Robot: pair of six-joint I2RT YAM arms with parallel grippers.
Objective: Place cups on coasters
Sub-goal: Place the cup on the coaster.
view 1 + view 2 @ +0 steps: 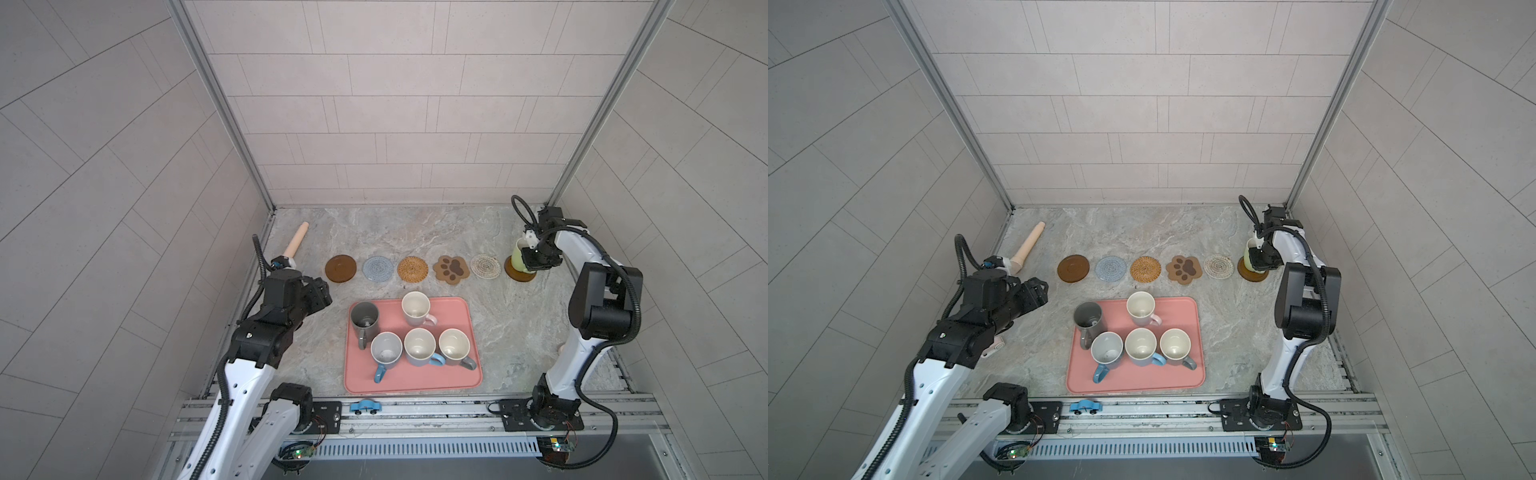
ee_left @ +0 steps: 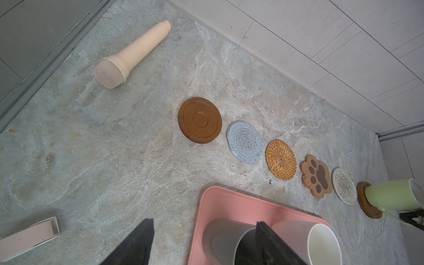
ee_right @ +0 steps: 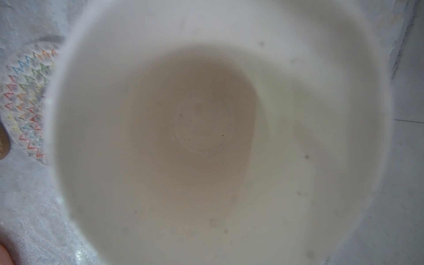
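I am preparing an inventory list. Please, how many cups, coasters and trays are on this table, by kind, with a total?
Cups: 6, five on the tray, plus the green cup on a brown coaster
Coasters: 6
Trays: 1
Total: 13

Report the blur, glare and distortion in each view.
Right wrist: soft focus throughout; the cream inside of the pale green ceramic mug fills the frame, dimmer at its bottom. Left wrist: tan rattan round coaster sharp, left gripper blurred up close. Both top views: even light, no glare, side-wall tile lines bowed.
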